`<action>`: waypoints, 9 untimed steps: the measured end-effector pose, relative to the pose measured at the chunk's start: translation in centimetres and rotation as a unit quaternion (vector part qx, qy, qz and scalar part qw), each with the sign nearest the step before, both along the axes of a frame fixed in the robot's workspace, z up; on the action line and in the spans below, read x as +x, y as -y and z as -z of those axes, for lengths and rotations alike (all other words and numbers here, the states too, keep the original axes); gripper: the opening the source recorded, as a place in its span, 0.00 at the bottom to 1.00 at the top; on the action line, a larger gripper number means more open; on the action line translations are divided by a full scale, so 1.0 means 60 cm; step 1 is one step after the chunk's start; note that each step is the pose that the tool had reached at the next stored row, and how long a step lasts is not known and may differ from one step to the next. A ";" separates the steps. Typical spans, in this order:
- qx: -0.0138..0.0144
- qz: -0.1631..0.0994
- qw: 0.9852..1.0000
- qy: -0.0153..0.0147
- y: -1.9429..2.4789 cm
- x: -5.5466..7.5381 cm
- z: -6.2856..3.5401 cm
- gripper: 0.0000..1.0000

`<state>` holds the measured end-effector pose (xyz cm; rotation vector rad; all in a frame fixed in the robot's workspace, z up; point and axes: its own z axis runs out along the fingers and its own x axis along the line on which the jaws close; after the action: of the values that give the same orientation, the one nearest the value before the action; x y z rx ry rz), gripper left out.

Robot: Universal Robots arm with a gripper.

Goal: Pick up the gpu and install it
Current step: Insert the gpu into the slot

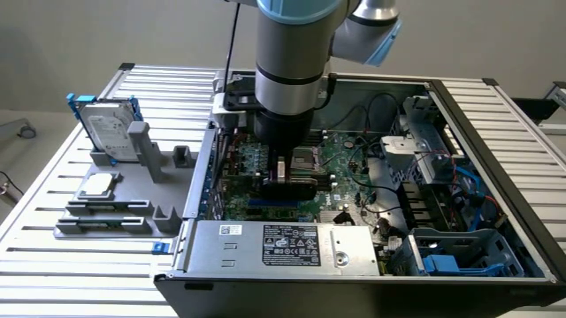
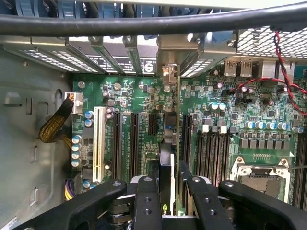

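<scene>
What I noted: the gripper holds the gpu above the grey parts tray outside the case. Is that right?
No. The gripper holds the gpu inside the case, above the motherboard, not above the grey parts tray; the wrist view shows this.

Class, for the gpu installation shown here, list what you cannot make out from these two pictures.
- Wrist view: the gpu, held edge-on in the end effector, covers its own slot; seating cannot be judged.
- Exterior view: the print on the power supply label is too small to read.
</scene>
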<state>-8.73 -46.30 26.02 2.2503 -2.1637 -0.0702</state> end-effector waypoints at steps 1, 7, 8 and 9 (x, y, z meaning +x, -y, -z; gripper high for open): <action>-0.001 0.000 1.000 0.000 0.0000 0.000 0.000 0.27; -0.005 -0.001 1.000 0.000 0.0001 -0.001 0.003 0.27; -0.005 -0.001 1.000 0.000 0.0001 -0.001 0.003 0.27; -0.005 -0.001 1.000 0.000 0.0001 -0.001 0.004 0.27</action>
<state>-8.82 -46.30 25.79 2.2484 -2.1559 -0.0599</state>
